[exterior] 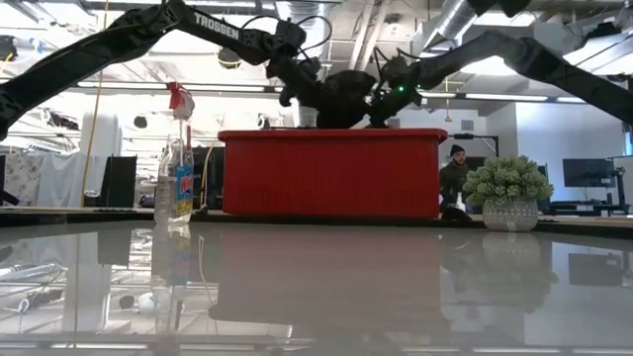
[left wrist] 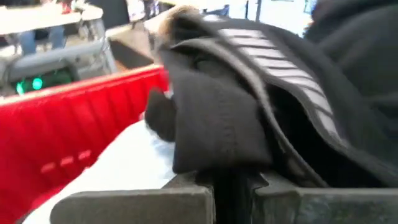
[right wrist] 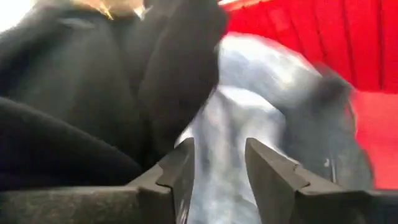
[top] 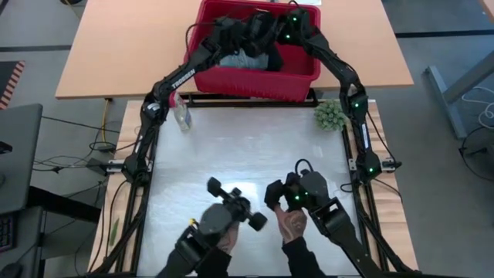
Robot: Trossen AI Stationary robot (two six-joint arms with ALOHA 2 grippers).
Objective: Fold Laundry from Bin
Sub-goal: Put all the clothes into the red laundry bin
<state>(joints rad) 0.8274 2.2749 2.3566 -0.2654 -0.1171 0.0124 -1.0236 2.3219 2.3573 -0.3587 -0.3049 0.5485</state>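
From above: found the red bin (top: 255, 79) at the far end of the table (top: 247, 154), with the laundry (top: 248, 59) piled inside. Reached into it with both arms, the left gripper (top: 235, 35) and the right gripper (top: 272, 37) close together over the pile. Spotted a spray bottle (top: 182, 116) near one front corner of the bin and a fuzzy green ball (top: 330, 114) near the other.

From table height: saw the bin's long red wall, and black cloth (exterior: 341, 99) bunched up above the rim between the two arms.

From the left wrist: squeezed tight shut on a fold of the black cloth. Saw light blue cloth (left wrist: 124, 162) lying lower down, against the red wall.

From the right wrist: kept the fingers (right wrist: 180, 168) apart, gripping nothing. Saw grey-blue cloth (right wrist: 249, 118) through the gap, black cloth beside it, red wall behind.
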